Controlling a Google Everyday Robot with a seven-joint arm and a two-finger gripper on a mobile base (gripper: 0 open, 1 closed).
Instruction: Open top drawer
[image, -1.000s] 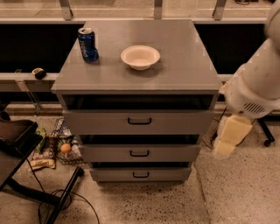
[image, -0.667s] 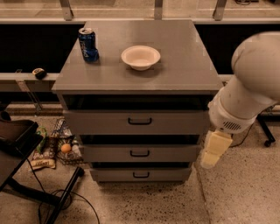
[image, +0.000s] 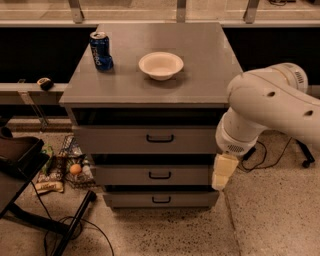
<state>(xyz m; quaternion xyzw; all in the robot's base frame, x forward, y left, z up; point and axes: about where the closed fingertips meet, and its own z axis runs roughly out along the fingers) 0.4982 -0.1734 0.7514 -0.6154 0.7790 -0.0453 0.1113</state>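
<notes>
Grey and matte, the bench fills the middle of the view, a broad flat top over a stack of three drawers. From the right edge a thick white arm bends in and downward, its rounded joint hanging beside the bench's right front corner.

Directly under the top slab, with a dark gap between, sits the top drawer, the tallest front of the three. It is pushed in, and its small black handle at the centre is untouched. Below it come the middle drawer and the bottom drawer, each shorter and each with a similar black pull.

On the bench top a pale bowl stands near the centre, and a blue can stands upright well to its left, near the back left corner.

At the arm's lower end the cream pincer points down, just beside the right end of the middle drawer and lower than the top drawer's handle, well to its right. Whether it is released or clenched cannot be told, and it grasps nothing that shows.

On the floor to the left, a small orange ball lies among litter
</notes>
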